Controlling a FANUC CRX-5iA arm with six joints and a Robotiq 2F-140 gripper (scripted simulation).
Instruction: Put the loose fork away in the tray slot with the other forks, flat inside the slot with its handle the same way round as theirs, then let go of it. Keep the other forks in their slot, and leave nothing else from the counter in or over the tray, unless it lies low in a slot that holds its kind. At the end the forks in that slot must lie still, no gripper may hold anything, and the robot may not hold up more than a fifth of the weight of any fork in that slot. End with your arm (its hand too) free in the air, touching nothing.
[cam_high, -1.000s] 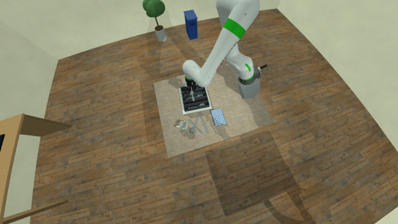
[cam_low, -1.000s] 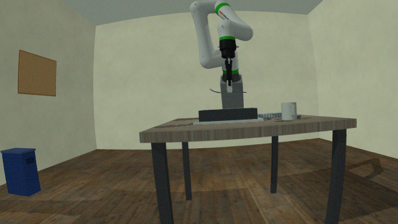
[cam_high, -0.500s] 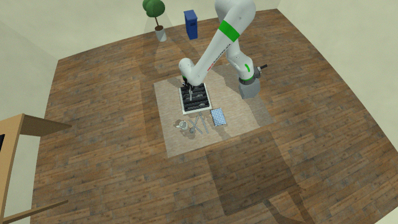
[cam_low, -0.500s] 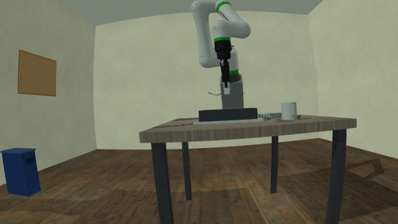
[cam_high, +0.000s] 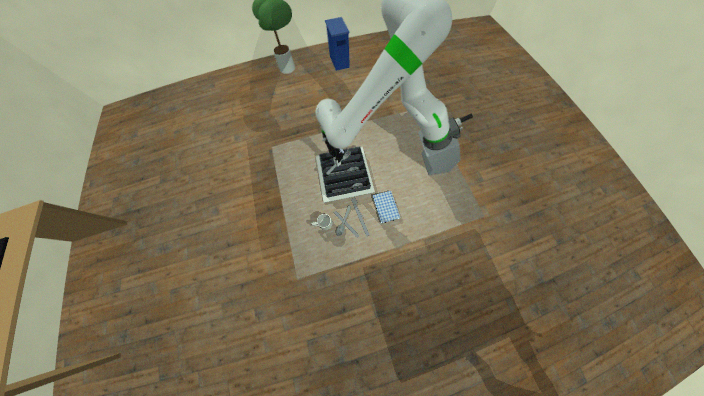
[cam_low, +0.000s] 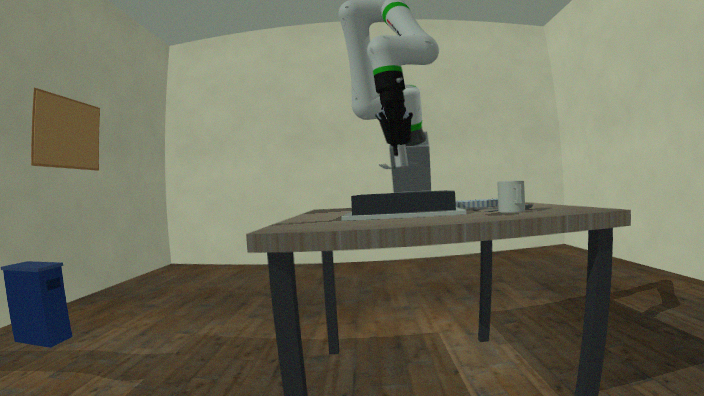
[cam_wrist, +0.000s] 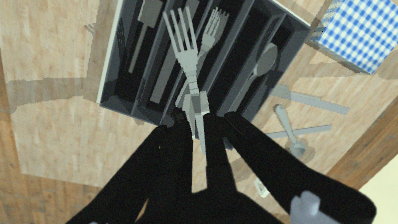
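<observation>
My gripper (cam_wrist: 197, 102) is shut on the loose grey fork (cam_wrist: 187, 60), gripping its handle with the tines pointing away from me. It hangs well above the dark slotted tray, as the side view shows for the gripper (cam_low: 395, 149), the fork (cam_low: 387, 165) and the tray (cam_low: 403, 202). In the wrist view the held fork lies over the middle slots, next to another fork (cam_wrist: 213, 25) lying in a slot with its tines at the same end. A spoon (cam_wrist: 263, 61) lies in a slot to the right, and a flat utensil (cam_wrist: 144, 20) in a slot to the left.
On the counter beside the tray lie a blue checked napkin (cam_high: 386, 206), a loose spoon (cam_high: 341, 222), two knives (cam_high: 359, 216) and a white mug (cam_high: 324, 220). The mug (cam_low: 510, 196) stands taller than the tray. The arm's base (cam_high: 440, 150) stands behind the tray.
</observation>
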